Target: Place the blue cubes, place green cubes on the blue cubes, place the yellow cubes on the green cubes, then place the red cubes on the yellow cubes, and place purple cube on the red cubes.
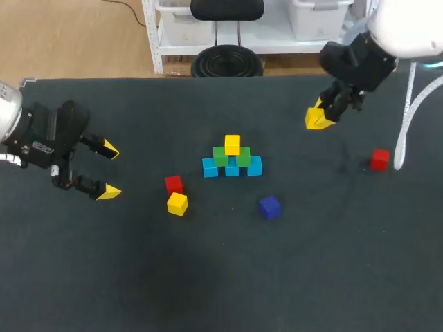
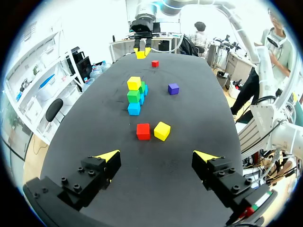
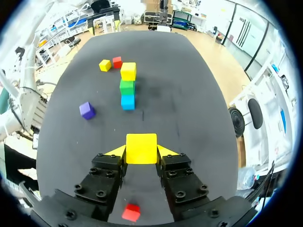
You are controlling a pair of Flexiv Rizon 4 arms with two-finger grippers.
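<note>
Found right fingers [image 1: 323,112] gripping yellow cube [image 1: 316,121] upper right, left fingers [image 1: 109,170] open; judged yellow layer in hand, needing carry onto green cubes [image 1: 243,157].

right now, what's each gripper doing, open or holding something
Left gripper: open, holding nothing.
Right gripper: shut on a yellow cube.

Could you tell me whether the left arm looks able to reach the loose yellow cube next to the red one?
Probably yes: the left gripper is open and empty, and nothing lies between it and the loose yellow cube. The red cube close beside it may crowd one finger.
</note>
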